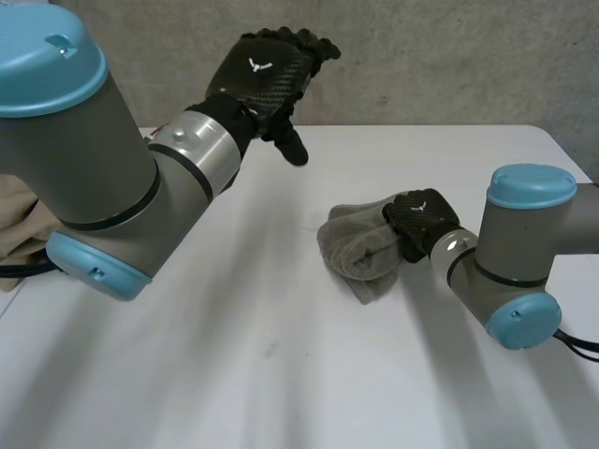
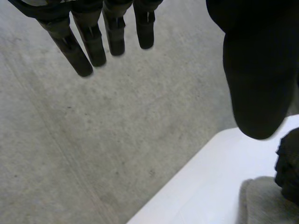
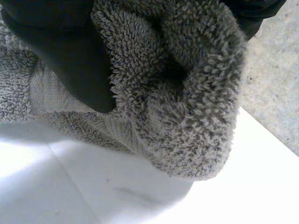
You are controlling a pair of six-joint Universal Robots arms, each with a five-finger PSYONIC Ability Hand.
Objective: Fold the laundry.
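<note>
A grey terry towel [image 1: 360, 251] lies bunched into a thick roll on the white table [image 1: 281, 355], right of the middle. My right hand [image 1: 421, 221] is on the roll's right end. In the right wrist view its thumb [image 3: 70, 60] presses into the towel [image 3: 187, 116], whose thick folds are bunched up into the hand. My left hand [image 1: 271, 70] hangs high over the table's far edge, well away from the towel, with straight fingers [image 2: 88, 44] and nothing in it. Past its thumb lie a corner of the towel [image 2: 261, 203] and my right hand [image 2: 289, 168].
A beige cloth [image 1: 19, 224] lies at the table's left edge, partly behind my left arm. The table's far edge [image 2: 201, 186] drops to a grey concrete floor [image 2: 93, 140]. My right arm [image 1: 519, 253] stands at the table's right side.
</note>
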